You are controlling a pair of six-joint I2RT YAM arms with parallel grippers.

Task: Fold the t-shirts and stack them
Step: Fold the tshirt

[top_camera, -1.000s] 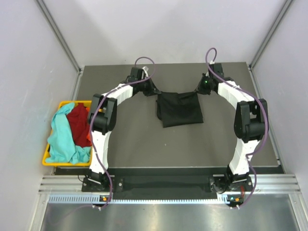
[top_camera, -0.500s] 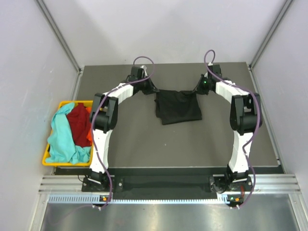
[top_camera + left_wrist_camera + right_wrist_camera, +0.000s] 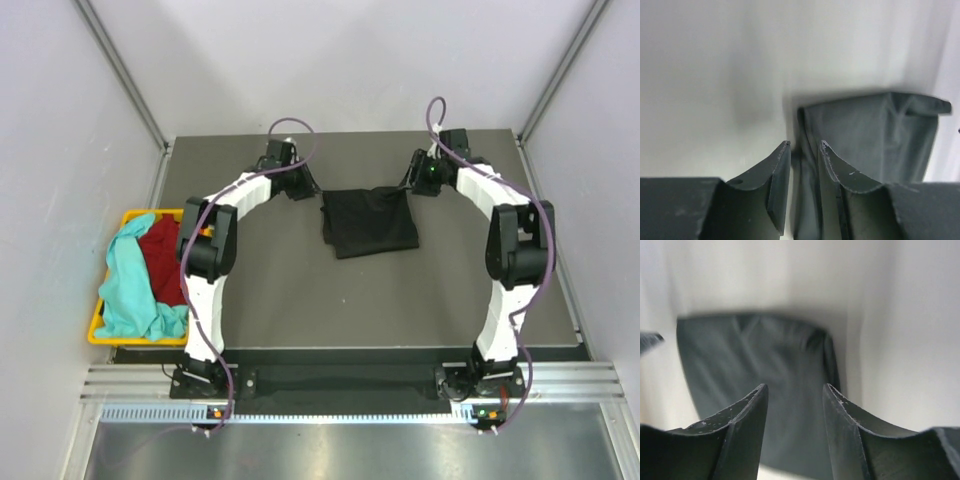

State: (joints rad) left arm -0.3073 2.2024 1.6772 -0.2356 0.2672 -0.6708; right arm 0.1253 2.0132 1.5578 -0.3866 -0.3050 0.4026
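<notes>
A black t-shirt [image 3: 370, 222] lies folded into a rough rectangle at the far middle of the table. My left gripper [image 3: 308, 188] sits at its far left corner and my right gripper [image 3: 408, 185] at its far right corner. In the left wrist view the left gripper [image 3: 804, 144] has its jaws apart, with the shirt's [image 3: 875, 135] edge lying loose below the gap. The right gripper [image 3: 794, 386] is open above the shirt [image 3: 755, 355], touching nothing. A teal t-shirt [image 3: 125, 285] and a red t-shirt [image 3: 165, 255] are heaped in the basket, with an orange sliver [image 3: 185, 288] beside them.
The yellow plastic basket [image 3: 95, 328] stands at the table's left edge. Grey walls with metal posts close in the table at the back and both sides. Both arms arch outward from their bases at the near edge.
Both grippers have gone from shut to open and let go of the black shirt's far corners. The shirt is still in about the same place. The left gripper has drawn a little outward.
</notes>
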